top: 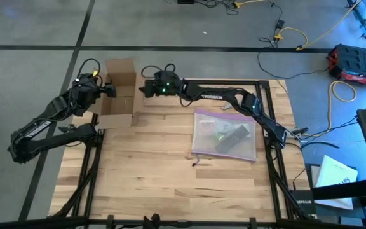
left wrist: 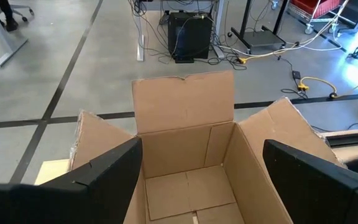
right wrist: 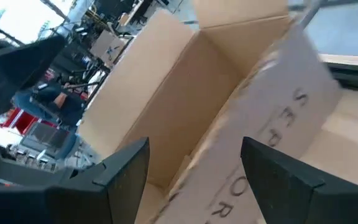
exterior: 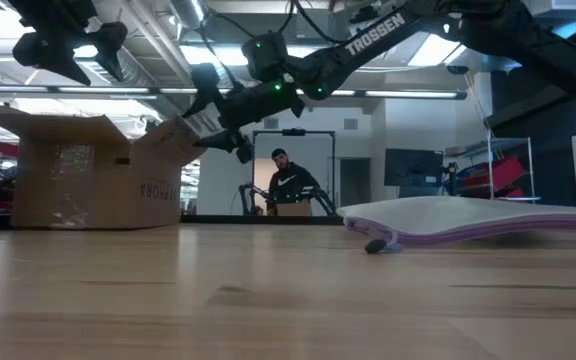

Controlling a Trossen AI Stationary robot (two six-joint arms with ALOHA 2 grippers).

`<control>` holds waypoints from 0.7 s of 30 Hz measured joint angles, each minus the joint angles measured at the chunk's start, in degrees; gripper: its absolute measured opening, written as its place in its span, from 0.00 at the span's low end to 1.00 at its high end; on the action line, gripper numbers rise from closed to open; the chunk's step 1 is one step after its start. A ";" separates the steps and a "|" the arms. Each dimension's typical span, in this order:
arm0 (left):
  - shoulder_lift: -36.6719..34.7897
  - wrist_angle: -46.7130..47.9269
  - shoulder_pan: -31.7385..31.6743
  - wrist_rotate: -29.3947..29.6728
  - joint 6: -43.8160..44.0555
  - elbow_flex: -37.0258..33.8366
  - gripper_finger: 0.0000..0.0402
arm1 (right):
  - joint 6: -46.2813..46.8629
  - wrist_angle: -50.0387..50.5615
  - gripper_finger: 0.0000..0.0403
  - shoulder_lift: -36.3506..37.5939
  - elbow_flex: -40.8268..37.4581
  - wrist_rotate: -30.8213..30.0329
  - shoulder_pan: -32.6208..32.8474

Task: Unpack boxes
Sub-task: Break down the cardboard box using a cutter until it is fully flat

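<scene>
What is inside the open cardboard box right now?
In the left wrist view the cardboard box shows only bare inner walls and bottom flaps. The left tool, fingers apart above it, covers the near corners, so small items there cannot be ruled out.

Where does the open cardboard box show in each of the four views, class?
High view: cardboard box at the table's far left corner, between both grippers.
Low view: at left, flaps open.
Left wrist view: fills the centre, seen from above.
Right wrist view: fills the frame.
Shared landmark: its raised flaps.
</scene>
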State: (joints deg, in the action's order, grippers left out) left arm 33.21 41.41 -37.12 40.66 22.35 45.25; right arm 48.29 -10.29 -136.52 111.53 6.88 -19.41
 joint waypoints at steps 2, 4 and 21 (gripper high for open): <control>0.00 0.02 0.00 0.00 0.01 0.00 0.80 | -0.54 -0.68 0.60 -0.11 0.00 -0.17 0.74; 0.00 0.07 0.00 -0.02 0.01 0.00 0.80 | -0.60 -0.65 0.59 -0.46 0.00 0.29 1.23; -0.71 -2.24 0.00 -8.92 1.41 0.00 0.80 | -8.55 -3.18 0.01 0.74 -0.09 -0.05 3.58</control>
State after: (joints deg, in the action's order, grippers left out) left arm 32.51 39.16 -37.12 31.75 23.76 45.25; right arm 39.74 -13.47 -135.78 111.44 6.83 -15.83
